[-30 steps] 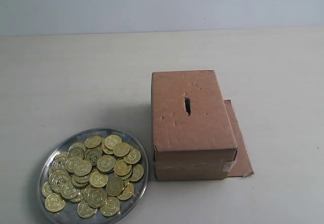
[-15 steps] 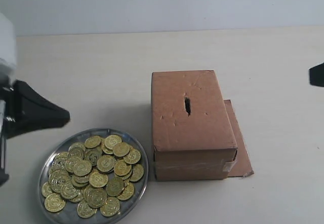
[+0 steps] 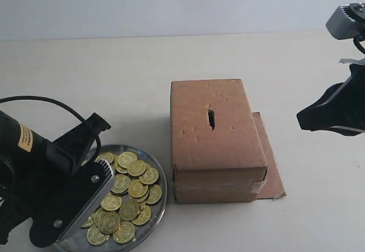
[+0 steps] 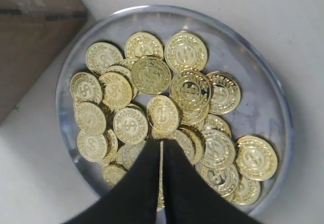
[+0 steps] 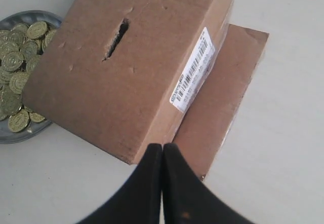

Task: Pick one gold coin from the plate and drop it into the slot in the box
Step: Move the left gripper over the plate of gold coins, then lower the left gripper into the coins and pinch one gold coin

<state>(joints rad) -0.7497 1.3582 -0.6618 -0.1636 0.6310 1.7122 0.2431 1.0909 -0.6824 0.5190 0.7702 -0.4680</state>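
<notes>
The silver plate (image 3: 158,205) sits at the front left, heaped with gold coins (image 3: 134,189). To its right stands the brown box (image 3: 219,149), with the dark slot (image 3: 211,118) in its top face. My left gripper (image 3: 101,123) hangs shut over the plate's left half and hides part of it. In the left wrist view its tips (image 4: 162,143) are above the coins (image 4: 162,113) inside the plate (image 4: 276,95), and only a hairline gap shows between them. My right gripper (image 3: 302,118) is shut, in the air to the right of the box. Its tips (image 5: 162,146) are beyond the box's (image 5: 147,87) right side, away from the slot (image 5: 116,39).
A flat brown cardboard sheet (image 3: 271,172) lies under the box and sticks out on its right side; it shows as the sheet (image 5: 223,97) in the right wrist view. A white barcode label (image 5: 192,69) is on one box face. The pale table (image 3: 114,75) extends behind everything.
Both arms have come into the exterior view. The left arm swung in from the left and now covers part of the plate. The right arm moved in from the right edge.
</notes>
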